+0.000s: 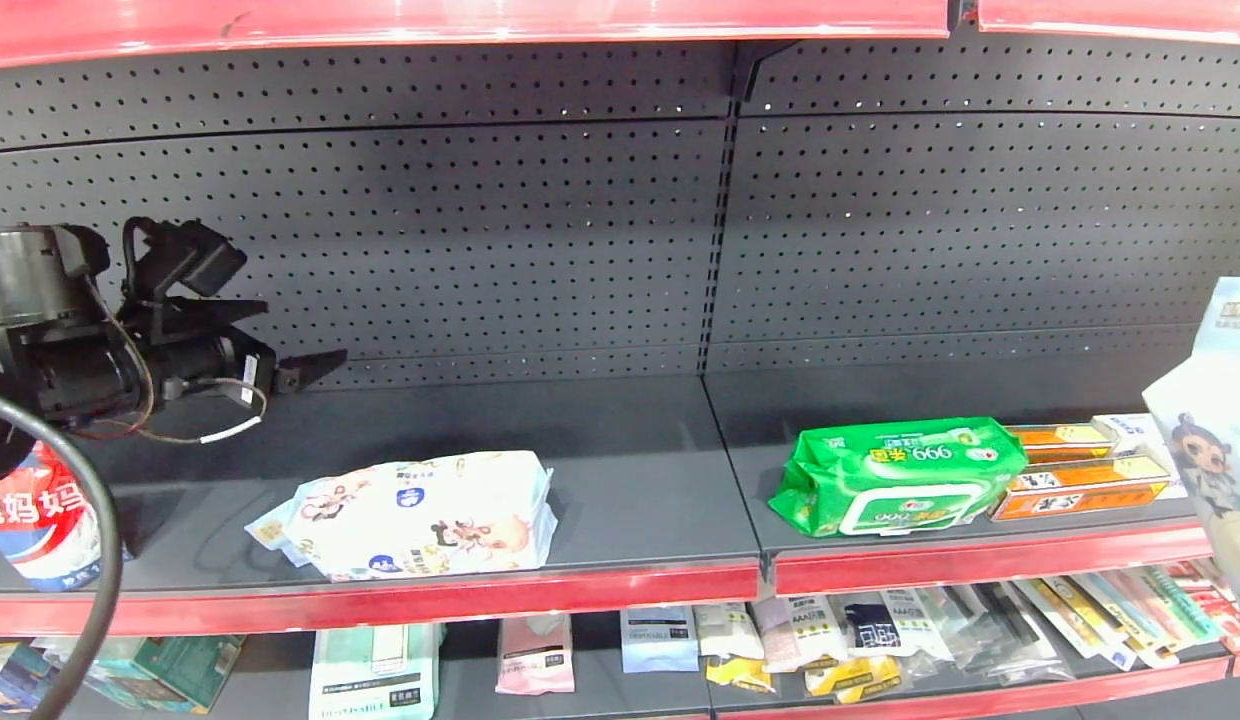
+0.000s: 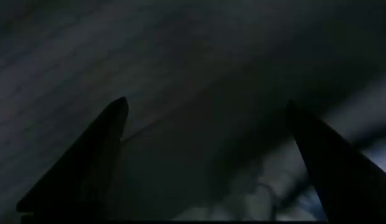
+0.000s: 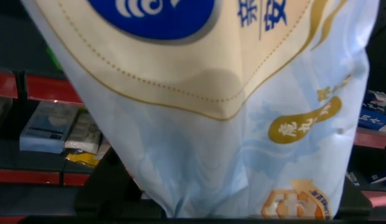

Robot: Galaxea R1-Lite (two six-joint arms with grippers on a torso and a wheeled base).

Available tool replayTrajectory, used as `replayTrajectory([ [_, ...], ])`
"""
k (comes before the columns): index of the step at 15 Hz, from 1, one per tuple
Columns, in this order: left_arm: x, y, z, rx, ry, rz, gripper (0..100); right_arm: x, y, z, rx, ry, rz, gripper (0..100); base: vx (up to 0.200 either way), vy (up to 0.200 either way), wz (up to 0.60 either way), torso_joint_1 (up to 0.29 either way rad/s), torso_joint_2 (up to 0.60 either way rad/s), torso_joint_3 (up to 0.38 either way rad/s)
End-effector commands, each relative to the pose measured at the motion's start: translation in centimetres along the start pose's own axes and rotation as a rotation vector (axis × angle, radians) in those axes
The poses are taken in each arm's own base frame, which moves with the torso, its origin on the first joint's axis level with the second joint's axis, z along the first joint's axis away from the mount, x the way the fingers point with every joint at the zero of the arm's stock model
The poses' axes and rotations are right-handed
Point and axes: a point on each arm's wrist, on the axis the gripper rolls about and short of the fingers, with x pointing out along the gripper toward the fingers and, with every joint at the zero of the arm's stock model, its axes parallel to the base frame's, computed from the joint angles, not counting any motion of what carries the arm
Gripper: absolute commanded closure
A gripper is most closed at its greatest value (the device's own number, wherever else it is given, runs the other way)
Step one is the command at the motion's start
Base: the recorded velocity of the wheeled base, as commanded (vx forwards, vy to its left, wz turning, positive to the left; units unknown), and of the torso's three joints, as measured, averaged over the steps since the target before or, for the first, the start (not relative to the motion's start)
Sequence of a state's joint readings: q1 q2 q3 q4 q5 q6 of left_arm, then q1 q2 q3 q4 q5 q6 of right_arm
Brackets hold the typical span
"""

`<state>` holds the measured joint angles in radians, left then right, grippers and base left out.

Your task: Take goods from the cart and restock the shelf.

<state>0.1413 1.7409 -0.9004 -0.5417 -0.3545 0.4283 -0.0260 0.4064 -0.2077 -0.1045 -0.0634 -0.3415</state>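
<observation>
At the head view's left, the left end effector [image 1: 310,366] hung spread above the shelf [image 1: 620,440]; the right end effector [image 3: 230,202] pinched a pale-blue pack [image 1: 1220,450] at far right.

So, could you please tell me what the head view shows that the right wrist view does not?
Only the head view: the left gripper, open, at the robot's left, and a white cartoon pack lying on the shelf. Only the right wrist view: the right gripper shut on the pale blue pack's lower end. Both: that pack and small packets on the lower shelf.
</observation>
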Motion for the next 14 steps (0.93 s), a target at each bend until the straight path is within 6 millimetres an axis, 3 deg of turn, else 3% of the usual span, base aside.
replayTrajectory([
  [1,-0.1,-1.5,-0.6,-0.096,0.005,0.139,0,0.0,-0.1,0.3,0.0,-0.004,0.001,100,0.0,0.0,0.0,0.0,0.0,0.0],
  [2,-1.1,-2.1,0.2,-0.176,-0.015,0.279,0,0.2,-0.2,0.6,0.0,-0.001,-0.008,100,0.0,0.0,0.0,0.0,0.0,0.0],
  [4,-5.6,-3.4,0.7,-0.24,-0.036,0.277,0,1.0,-0.4,1.2,-0.004,0.039,-0.007,100,0.0,0.0,0.0,0.0,0.0,0.0],
  [5,-9.3,-4.9,0.0,-0.249,-0.022,0.215,0,1.7,-0.4,1.2,-0.008,0.079,0.008,100,0.0,0.0,0.0,0.0,0.0,0.0],
  [10,-22.9,-11.2,-3.4,-0.271,0.034,0.013,0,4.3,0.0,1.4,-0.003,0.179,0.135,100,0.0,0.0,0.0,0.0,0.0,0.0],
  [14,-30.7,-14.4,-5.9,-0.224,-0.012,-0.126,0,5.4,-0.3,2.7,0.002,0.168,0.199,100,0.0,0.0,0.0,0.0,0.0,0.0],
])
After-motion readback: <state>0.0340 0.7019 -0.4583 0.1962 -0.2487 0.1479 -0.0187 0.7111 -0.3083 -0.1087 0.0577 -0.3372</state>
